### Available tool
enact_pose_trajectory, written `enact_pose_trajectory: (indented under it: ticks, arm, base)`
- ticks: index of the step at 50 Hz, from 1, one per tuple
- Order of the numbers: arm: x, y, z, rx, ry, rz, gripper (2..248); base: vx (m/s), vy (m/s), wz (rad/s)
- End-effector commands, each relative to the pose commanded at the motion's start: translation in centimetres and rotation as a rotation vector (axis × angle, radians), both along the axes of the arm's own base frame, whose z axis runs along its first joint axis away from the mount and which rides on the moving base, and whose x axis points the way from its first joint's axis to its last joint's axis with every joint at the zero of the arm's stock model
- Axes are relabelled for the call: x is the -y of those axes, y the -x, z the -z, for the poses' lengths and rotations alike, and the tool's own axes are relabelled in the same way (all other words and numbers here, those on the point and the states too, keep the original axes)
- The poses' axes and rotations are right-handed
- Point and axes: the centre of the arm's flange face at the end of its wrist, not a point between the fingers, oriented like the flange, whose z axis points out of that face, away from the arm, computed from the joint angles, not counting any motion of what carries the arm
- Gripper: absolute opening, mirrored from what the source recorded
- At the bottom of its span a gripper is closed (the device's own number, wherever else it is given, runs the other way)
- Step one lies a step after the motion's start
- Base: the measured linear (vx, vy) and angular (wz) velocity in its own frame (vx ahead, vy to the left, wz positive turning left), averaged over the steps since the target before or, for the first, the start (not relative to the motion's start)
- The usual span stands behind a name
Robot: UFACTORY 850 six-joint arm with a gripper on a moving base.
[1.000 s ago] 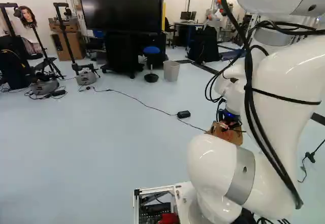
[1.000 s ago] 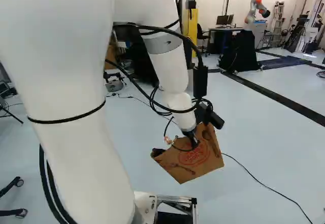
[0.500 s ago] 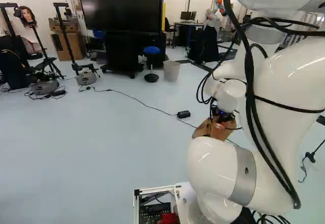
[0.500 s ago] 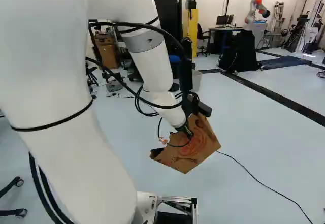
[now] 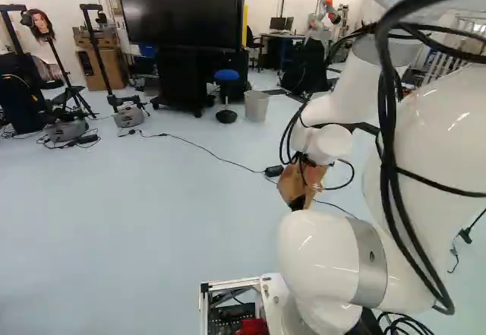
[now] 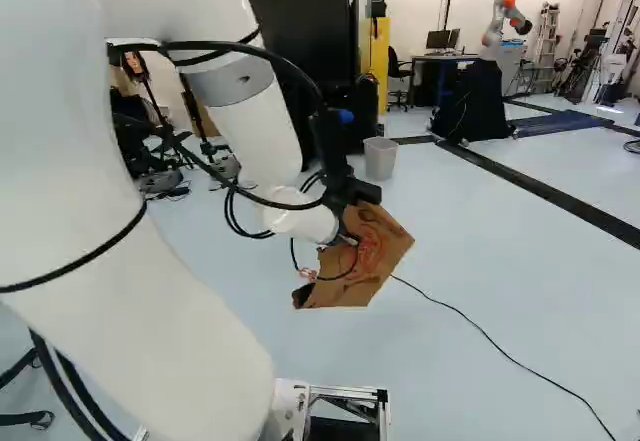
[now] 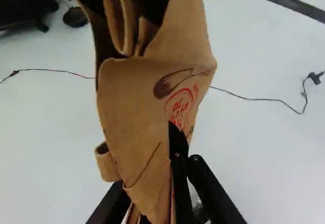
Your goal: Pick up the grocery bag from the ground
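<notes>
End effector (image 6: 347, 238): closed on the grocery bag (image 6: 372, 259), paper pinched between its fingers.
Bag position: held tilted above the floor (image 6: 480, 241).
Cord (image 6: 480, 330): on floor, beyond bag.

Right base view: the grocery bag (image 6: 372, 261) is held in the gripper (image 6: 348, 238). Left base view: a stool (image 5: 226, 115) stands just left of a bin (image 5: 256, 107), both on the floor (image 5: 152, 221); left of them, a screen (image 5: 180, 8), then a tripod (image 5: 72, 92); behind, monitors (image 5: 282, 23) on a desk (image 5: 282, 36).
</notes>
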Motion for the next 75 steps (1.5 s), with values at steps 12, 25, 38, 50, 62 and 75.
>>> enact_pose_trajectory:
  ticks: [12, 25, 38, 50, 62, 75]
  arm:
    - [-3.0, 0.4, -0.8, 0.101, 0.062, -0.126, 21]
    - [-5.5, 1.1, -1.5, 0.195, 0.105, -0.236, 21]
    - [-7.5, 1.8, -2.0, 0.275, 0.132, -0.325, 21]
    - [-8.8, 2.5, -2.3, 0.333, 0.148, -0.388, 21]
    - [-9.8, 2.9, -2.5, 0.374, 0.156, -0.431, 21]
    - [-10.3, 3.2, -2.7, 0.398, 0.160, -0.457, 21]
  base:
    - [0.000, 0.000, 0.000]
    - [0.000, 0.000, 0.000]
    - [0.000, 0.000, 0.000]
    - [0.000, 0.000, 0.000]
    - [0.000, 0.000, 0.000]
    - [0.000, 0.000, 0.000]
